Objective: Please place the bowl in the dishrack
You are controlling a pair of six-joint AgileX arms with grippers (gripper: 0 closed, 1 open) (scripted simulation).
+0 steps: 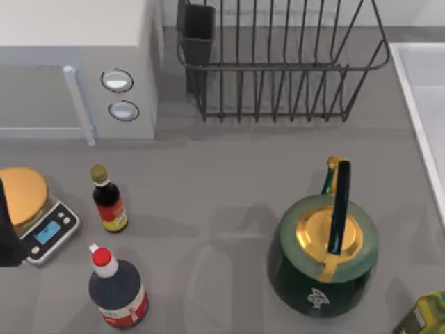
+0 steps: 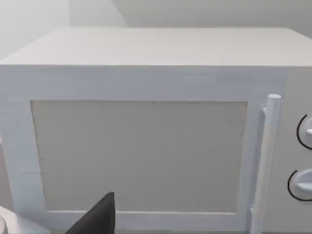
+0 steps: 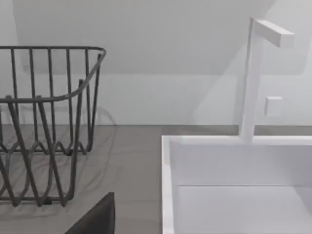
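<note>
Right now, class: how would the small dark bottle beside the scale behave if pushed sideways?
The small bottle would probably tip rather than slide: it stands upright, tall and narrow, on the table. Once down, its round body would likely roll. It looks rigid, possibly glass, so it may be breakable; its weight cannot be judged.

Left arm [image 1: 8,233] is presenting as a plain matte black mass at the table's left edge. Left gripper finger [image 2: 97,218] is showing as 1 black angular wedge. Right gripper finger [image 3: 97,217] is showing the same black wedge form.
</note>
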